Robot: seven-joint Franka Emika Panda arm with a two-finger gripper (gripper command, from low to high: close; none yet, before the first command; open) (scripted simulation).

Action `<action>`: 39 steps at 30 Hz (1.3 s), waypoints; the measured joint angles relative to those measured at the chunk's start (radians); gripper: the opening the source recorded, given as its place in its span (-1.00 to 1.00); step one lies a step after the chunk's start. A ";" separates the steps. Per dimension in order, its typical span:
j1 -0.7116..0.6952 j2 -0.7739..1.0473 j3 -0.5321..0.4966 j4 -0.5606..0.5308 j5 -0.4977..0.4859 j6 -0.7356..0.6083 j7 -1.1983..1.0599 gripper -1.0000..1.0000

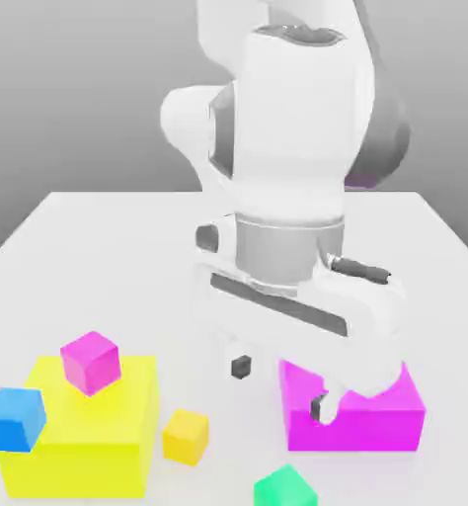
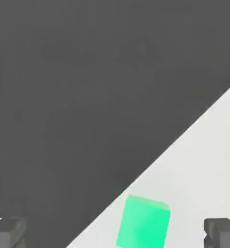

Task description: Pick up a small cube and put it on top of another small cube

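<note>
The green cube [image 1: 285, 488] is seen at the bottom edge of the exterior view, right of centre, on the table [image 1: 455, 395]. The tool [image 1: 282, 387] is held wide open and empty. The cube is judged light, rigid and perhaps slick; it is best gripped squarely by two opposite upright faces, leaving its underside free for the magenta cube [image 1: 91, 363].

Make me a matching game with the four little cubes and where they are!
1. green cube
2. magenta cube
3. blue cube
4. orange-yellow cube

A. on the table, between the two big blocks
B. at the exterior view's bottom edge
C. farthest to the exterior view's left
D. on top of the big yellow block

Pairs: 1-B, 2-D, 3-C, 4-A
</note>
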 joint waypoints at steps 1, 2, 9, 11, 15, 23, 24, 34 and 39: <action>0.009 0.036 -0.006 -0.002 -0.002 0.012 0.037 0.00; 0.019 0.072 -0.013 -0.004 -0.003 0.024 0.073 0.00; 0.081 0.312 -0.076 0.026 -0.044 0.178 0.182 -1.00; 0.081 0.312 -0.076 0.026 -0.044 0.179 0.182 -1.00; 0.083 0.323 -0.079 0.028 -0.047 0.190 0.185 -1.00; 0.004 0.081 -0.058 -0.039 0.028 0.016 0.071 -1.00; -0.018 0.045 -0.068 -0.054 0.037 -0.005 0.036 -1.00; -0.221 -0.316 -0.212 -0.207 0.096 -0.210 -0.296 -1.00; -0.260 -0.349 -0.265 -0.274 0.101 -0.174 -0.381 -1.00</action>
